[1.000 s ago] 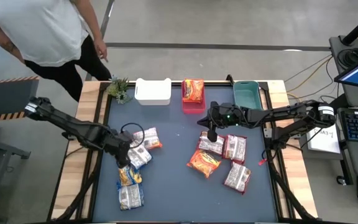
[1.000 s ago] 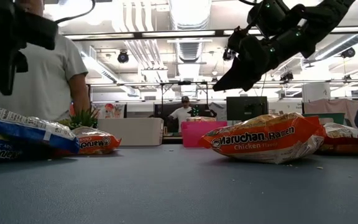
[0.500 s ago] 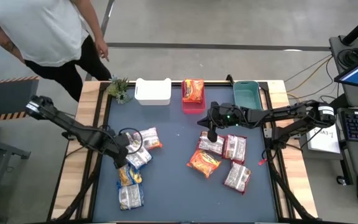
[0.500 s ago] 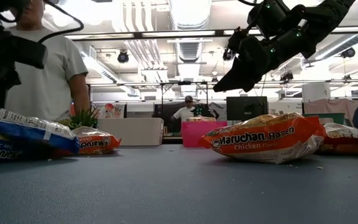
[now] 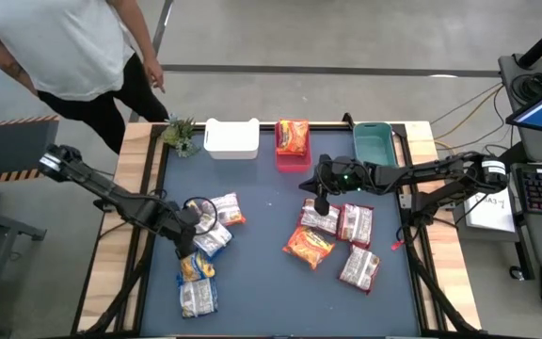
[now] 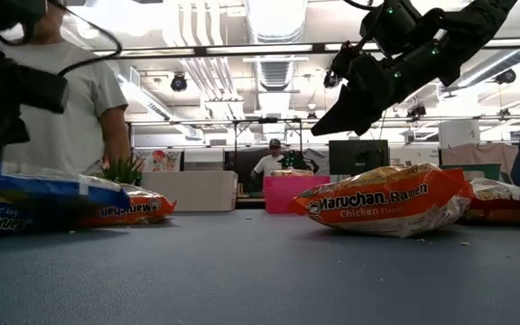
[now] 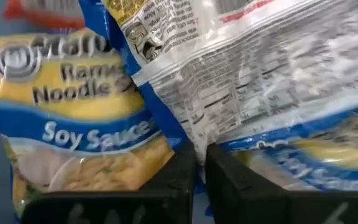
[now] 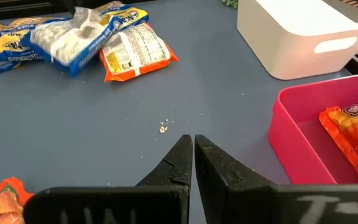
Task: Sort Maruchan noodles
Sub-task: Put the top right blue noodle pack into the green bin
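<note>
The table [image 5: 271, 301] is carrying everything, with three bins lined along its far edge: white bin [image 5: 231, 138], pink bin [image 5: 293, 158] and teal bin [image 5: 374, 143], presumably one per flavour. One orange packet [image 5: 293, 137] is already lying in the pink bin, so orange is likely going there.

A person [image 5: 64, 47] is standing off the far left corner, beside the small plant [image 5: 181, 135].

The noodles are sitting in two loose clusters. The right cluster [image 5: 335, 240] is holding orange and silver-red packets, with the orange chicken packet [image 6: 386, 200] lying flat nearest the low camera. The left cluster [image 5: 205, 254] is mostly blue-yellow soy sauce packets plus one orange one.

The left gripper [image 5: 194, 226] is reaching down into the left cluster. In the left wrist view its fingers [image 7: 166, 180] are pressing nearly together on the edge of a blue-yellow packet [image 7: 241, 81], pinching the thin crinkly film rather than the noodle block. That packet is looking tilted up, though the wrist view is too close to say whether it is off the table.

The right gripper [image 5: 320, 201] is waiting above the table by the right cluster, fingers pressed together and empty, pointing left across the table.
</note>
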Controlling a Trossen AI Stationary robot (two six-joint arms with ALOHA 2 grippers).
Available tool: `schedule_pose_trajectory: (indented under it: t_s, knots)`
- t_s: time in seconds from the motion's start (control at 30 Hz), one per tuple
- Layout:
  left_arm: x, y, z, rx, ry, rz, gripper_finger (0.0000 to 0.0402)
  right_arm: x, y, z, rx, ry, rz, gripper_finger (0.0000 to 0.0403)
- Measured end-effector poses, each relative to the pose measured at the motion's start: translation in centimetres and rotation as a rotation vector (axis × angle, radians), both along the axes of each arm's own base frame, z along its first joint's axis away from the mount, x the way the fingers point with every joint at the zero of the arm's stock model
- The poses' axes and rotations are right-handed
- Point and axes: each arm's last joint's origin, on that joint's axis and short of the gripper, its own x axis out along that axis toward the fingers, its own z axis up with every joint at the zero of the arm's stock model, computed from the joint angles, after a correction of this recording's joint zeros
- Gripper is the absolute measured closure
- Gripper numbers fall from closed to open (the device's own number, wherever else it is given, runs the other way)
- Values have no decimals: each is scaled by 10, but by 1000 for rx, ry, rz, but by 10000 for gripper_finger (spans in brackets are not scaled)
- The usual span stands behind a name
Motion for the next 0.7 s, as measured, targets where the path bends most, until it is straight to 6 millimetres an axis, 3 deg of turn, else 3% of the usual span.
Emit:
schedule_pose_trajectory:
  t_s: [0.1,0.23,0.43,0.57,0.7]
  knots:
    - [10,-2,22,50,-117,-33,399,0,0,0,0,0,0,394]
    - [21,-2,70,195,-336,-68,401,0,0,0,0,0,0,394]
    - [24,1,125,320,-529,-111,401,0,0,0,0,0,0,394]
    - [25,0,129,339,-535,-130,401,0,0,0,0,0,0,394]
    - [26,-1,109,340,-475,-112,401,-1,0,-1,1,4,0,394]
